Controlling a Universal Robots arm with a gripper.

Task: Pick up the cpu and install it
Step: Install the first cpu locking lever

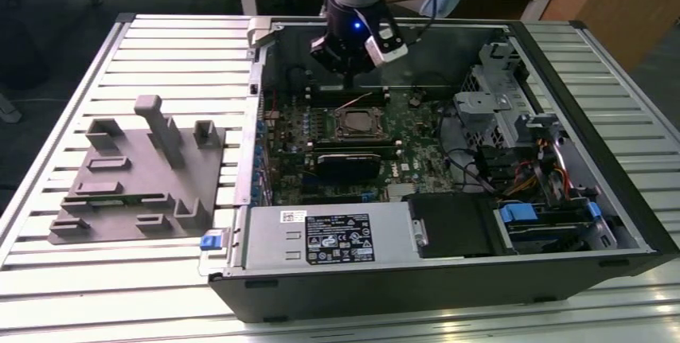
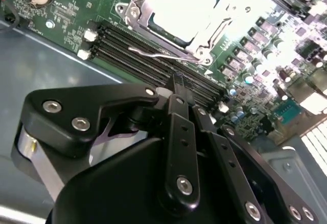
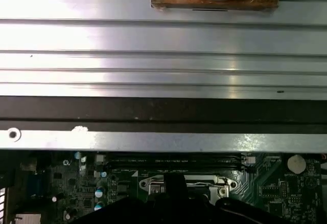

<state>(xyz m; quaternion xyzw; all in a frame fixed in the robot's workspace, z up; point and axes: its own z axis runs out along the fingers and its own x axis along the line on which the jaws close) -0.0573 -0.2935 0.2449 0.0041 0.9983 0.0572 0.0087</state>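
Note:
The cpu [image 2: 179, 4] shows as a silvery-white square lying flat in the motherboard socket [image 2: 204, 47], with the metal socket frame around it. In the exterior view the socket [image 1: 356, 123] sits in the middle of the board inside the open computer case. My gripper [image 1: 351, 82] hangs above the board just behind the socket, toward the case's back wall. In the second wrist view my gripper [image 2: 176, 79] has its black fingers pressed together, with nothing between them, over the memory slots [image 2: 153, 60] beside the socket. The first wrist view has the gripper [image 3: 174, 182] in front of the socket frame [image 3: 219, 184].
A grey plastic fixture [image 1: 138, 176] with upright blocks stands on the slatted table [image 1: 127, 279] at the exterior view's left. Inside the case are the power supply [image 1: 318, 235], a black heatsink block [image 1: 345, 164] and drive cages with cables [image 1: 510, 120]. The case wall [image 3: 163, 111] runs close behind the board.

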